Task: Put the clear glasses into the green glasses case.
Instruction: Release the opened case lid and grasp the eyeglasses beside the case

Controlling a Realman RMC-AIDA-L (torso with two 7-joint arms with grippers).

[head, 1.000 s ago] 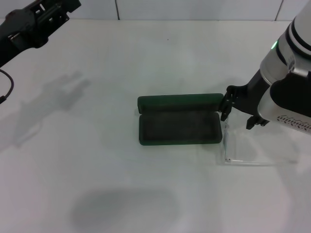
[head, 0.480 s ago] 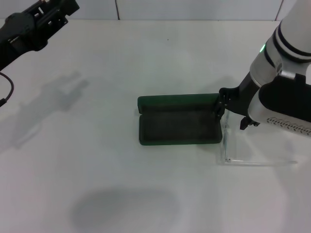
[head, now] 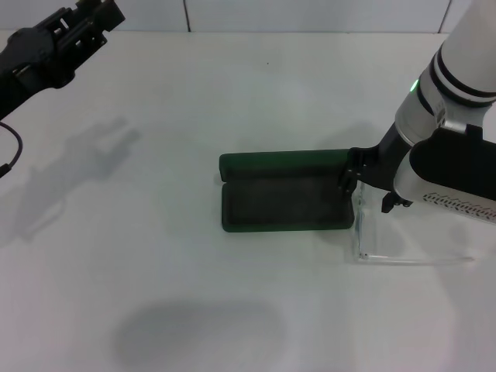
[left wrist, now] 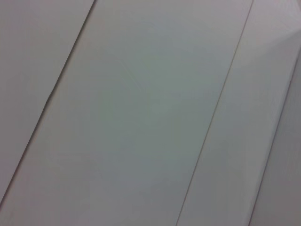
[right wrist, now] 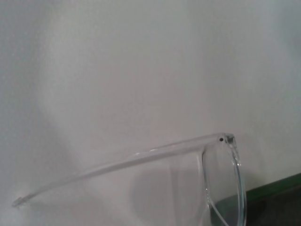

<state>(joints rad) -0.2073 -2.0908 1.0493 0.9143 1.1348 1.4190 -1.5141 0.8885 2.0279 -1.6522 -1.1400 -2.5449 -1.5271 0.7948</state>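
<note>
My right gripper (head: pixel 370 186) hangs by the open green glasses case (head: pixel 285 201) edge, above the clear glasses (head: pixel 372 232); it is part open; my left gripper (head: pixel 97 15) is parked far away.

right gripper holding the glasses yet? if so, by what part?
Not yet. The right gripper sits over the clear glasses at their end beside the green glasses case; its fingers are still apart. Left gripper holds nothing.

A plain white table (head: pixel 232 101) meets a seamed white wall (head: pixel 310 14).
</note>
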